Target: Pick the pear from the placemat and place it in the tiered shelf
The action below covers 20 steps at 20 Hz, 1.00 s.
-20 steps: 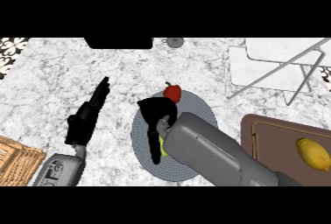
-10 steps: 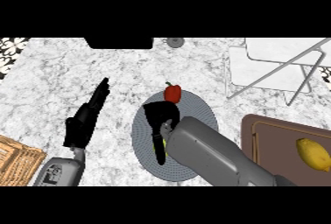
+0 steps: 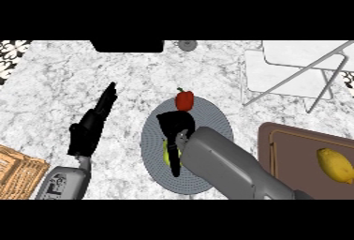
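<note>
White marbled tabletop (image 3: 138, 75) fills the view, with a round grey placemat (image 3: 214, 124) lying near the middle. Above the placemat the right hand (image 3: 174, 127) is held, its grey forearm coming in from the near right. The fingers (image 3: 175, 166) point toward the near edge and cover most of a yellow-green pear (image 3: 166, 154), of which only a sliver shows at the left of the hand; whether the fingers are curled round it or just lying over it I cannot tell. A red bell pepper (image 3: 184, 99) stands at the far rim of the placemat, just beyond the hand. At the far right sits the white tiered shelf (image 3: 290, 70), well apart from the pear. A yellow lemon (image 3: 335, 165) rests on a brown cutting board (image 3: 290, 150) at the near right. The left hand (image 3: 88, 129) shows at the left, fingers straight and together, holding nothing. A wicker basket (image 3: 17, 171) sits at the near left corner.
</note>
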{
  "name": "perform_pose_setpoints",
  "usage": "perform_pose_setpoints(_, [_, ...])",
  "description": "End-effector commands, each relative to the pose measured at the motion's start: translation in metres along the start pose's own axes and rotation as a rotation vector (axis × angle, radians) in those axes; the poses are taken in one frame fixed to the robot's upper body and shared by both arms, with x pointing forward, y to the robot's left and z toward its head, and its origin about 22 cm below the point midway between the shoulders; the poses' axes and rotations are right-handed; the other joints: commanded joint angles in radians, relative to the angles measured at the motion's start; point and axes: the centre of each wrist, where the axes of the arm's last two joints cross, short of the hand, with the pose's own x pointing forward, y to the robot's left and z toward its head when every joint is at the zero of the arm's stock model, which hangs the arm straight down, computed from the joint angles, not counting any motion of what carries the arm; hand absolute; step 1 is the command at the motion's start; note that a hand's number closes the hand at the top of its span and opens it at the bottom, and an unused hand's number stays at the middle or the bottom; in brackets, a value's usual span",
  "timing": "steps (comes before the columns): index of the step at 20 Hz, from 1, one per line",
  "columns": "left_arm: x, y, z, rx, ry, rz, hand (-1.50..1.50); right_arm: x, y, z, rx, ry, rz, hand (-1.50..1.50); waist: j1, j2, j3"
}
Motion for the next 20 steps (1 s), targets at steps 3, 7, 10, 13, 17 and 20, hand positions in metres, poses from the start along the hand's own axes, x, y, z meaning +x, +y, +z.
perform_pose_setpoints(3, [-0.002,-0.007,0.006,0.020,0.010,0.000,0.00,-0.016,0.018,-0.014,0.021,0.010,0.007,-1.50,-0.001,-0.001,0.000])
perform_pose_setpoints(7, [0.000,0.012,0.001,0.008,0.004,-0.006,0.00,-0.017,0.018,-0.013,0.078,-0.006,0.047,1.50,-0.004,-0.001,0.000])
perform_pose_setpoints(10, [-0.002,-0.005,0.001,0.014,0.005,-0.002,0.00,0.000,0.022,0.001,0.061,-0.028,0.130,1.50,-0.004,-0.001,0.000])
perform_pose_setpoints(13, [-0.006,-0.003,0.012,-0.001,0.004,-0.009,0.00,-0.006,0.019,-0.004,0.019,-0.076,0.148,1.50,-0.003,-0.001,0.000])
perform_pose_setpoints(17, [0.006,0.007,0.004,0.032,0.015,-0.005,0.00,-0.007,0.028,0.006,-0.158,0.031,-0.017,1.50,-0.016,-0.006,0.000])
perform_pose_setpoints(20, [-0.001,0.011,0.006,0.039,0.032,0.008,0.00,-0.024,0.018,0.005,-0.379,0.175,-0.230,1.50,-0.051,-0.016,0.001])
